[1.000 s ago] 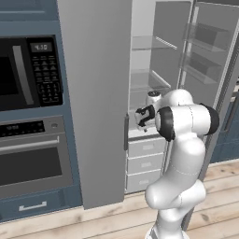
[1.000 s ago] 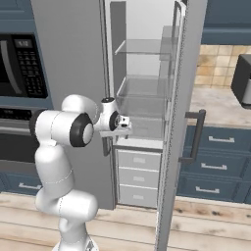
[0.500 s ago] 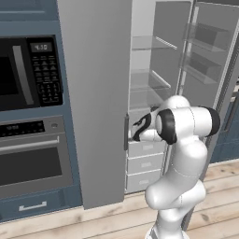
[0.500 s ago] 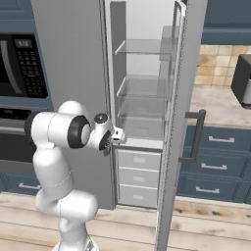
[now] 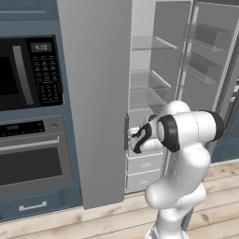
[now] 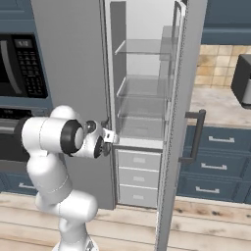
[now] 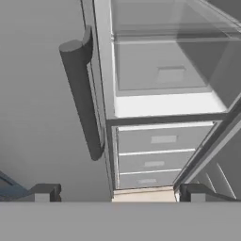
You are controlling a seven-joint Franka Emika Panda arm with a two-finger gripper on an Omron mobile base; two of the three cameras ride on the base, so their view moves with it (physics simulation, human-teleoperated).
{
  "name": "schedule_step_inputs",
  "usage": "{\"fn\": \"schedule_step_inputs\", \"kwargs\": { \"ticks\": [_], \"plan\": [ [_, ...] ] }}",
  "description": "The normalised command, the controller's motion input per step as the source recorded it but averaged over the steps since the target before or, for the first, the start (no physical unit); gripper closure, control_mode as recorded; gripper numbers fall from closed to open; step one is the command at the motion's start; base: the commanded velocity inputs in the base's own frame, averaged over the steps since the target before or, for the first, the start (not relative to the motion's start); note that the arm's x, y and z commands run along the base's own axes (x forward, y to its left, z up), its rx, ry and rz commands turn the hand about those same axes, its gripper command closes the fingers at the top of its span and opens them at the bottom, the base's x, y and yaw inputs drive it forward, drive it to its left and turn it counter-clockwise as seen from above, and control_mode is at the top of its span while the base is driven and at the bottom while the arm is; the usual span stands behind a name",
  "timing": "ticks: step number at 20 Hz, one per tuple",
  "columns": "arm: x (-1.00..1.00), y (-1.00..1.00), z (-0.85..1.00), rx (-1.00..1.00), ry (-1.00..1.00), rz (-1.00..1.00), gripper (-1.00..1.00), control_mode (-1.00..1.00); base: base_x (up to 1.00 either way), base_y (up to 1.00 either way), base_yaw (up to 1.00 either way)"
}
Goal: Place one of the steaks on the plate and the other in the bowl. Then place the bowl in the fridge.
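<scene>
We are facing the fridge (image 5: 93, 93), its left door shut and its right door (image 6: 179, 122) swung wide. Inside, the clear shelves (image 6: 142, 88) are sitting bare as far as we can see, and the white ledge (image 7: 164, 104) above the drawers is carrying nothing either. The white drawers (image 7: 157, 157) low down are all pushed in, so we cannot tell what they hold. We cannot make out the steaks, the plate or the bowl from where we are standing.

Our gripper (image 7: 117, 193) is hanging at about the height of the top drawer, just in front of the edge of the closed door, near its dark handle (image 7: 82, 94). Its jaws are spread as wide as they go and are gripping nothing.

To the left of the fridge, the black microwave (image 5: 28, 72) and the oven (image 5: 32, 156) below it are both standing closed.
</scene>
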Motion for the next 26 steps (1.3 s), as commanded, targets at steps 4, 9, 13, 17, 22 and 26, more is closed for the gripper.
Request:
{"fn": "schedule_step_inputs", "kwargs": {
  "ticks": [4,9,13,17,22,26],
  "plan": [
    [-0.12,0.41,0.56,0.00,0.00,0.00,-1.00,-1.00,0.00,0.00,0.00],
    [0.05,0.21,0.08,0.03,-0.01,0.02,-1.00,-1.00,0.00,0.00,0.00],
    [0.41,0.00,-0.20,0.00,-0.04,0.00,-1.00,-1.00,0.00,0.00,0.00],
    [0.39,0.03,-0.37,0.00,-0.04,0.00,-1.00,-1.00,0.00,0.00,0.00],
    [0.33,0.19,-0.41,0.00,0.00,0.00,-1.00,-1.00,0.00,0.00,0.00],
    [0.42,0.46,-0.16,0.00,0.00,0.00,-1.00,-1.00,0.00,0.00,0.00]
  ]
}}
